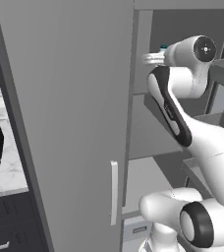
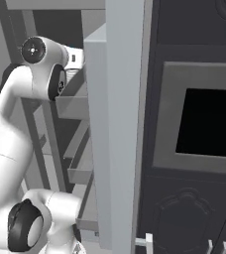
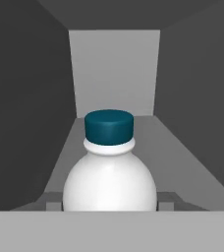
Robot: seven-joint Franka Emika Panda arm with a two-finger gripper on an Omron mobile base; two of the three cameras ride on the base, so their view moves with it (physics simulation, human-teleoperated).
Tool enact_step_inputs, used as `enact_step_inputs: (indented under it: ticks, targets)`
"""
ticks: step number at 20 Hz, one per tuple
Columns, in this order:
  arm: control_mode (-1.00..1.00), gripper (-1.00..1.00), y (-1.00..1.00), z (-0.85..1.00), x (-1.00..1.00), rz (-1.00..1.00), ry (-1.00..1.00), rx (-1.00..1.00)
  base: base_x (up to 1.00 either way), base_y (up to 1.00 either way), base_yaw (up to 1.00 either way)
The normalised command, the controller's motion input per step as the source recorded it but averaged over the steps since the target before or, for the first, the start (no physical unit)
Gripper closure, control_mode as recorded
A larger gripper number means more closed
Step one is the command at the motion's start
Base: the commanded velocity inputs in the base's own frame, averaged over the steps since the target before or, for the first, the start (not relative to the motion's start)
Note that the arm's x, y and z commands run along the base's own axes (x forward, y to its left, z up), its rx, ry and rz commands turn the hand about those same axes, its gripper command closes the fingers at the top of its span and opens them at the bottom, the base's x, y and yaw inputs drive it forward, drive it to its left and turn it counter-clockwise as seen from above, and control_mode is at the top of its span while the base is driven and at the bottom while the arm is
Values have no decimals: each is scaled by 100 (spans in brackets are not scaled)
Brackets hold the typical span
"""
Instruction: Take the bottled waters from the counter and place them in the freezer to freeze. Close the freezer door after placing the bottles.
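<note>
Bottled water, a pale plastic bottle (image 3: 110, 177) with a dark teal cap (image 3: 109, 127), fills the lower centre of the hand view, standing upright with its cap pointing up, in front of the grey freezer compartment (image 3: 114, 74). The gripper (image 3: 110, 206) is clamped on its body, jaws closed against its sides. In the left base view, the teal cap (image 1: 162, 48) peeks out at upper right beside the white arm (image 1: 192, 64), past the tall grey door (image 1: 65, 123).
</note>
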Motion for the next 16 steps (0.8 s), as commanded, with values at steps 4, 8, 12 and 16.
enact_step_inputs:
  ticks: [4,8,12,16]
  targets:
    - [-100,100,-10,-5,41,1,0,0,0,0,0]
    - [-100,100,-6,-9,44,0,0,0,0,0,0]
    - [-100,100,-10,-1,39,0,0,-2,0,0,0]
    - [-100,100,-10,-7,37,0,0,-2,0,0,0]
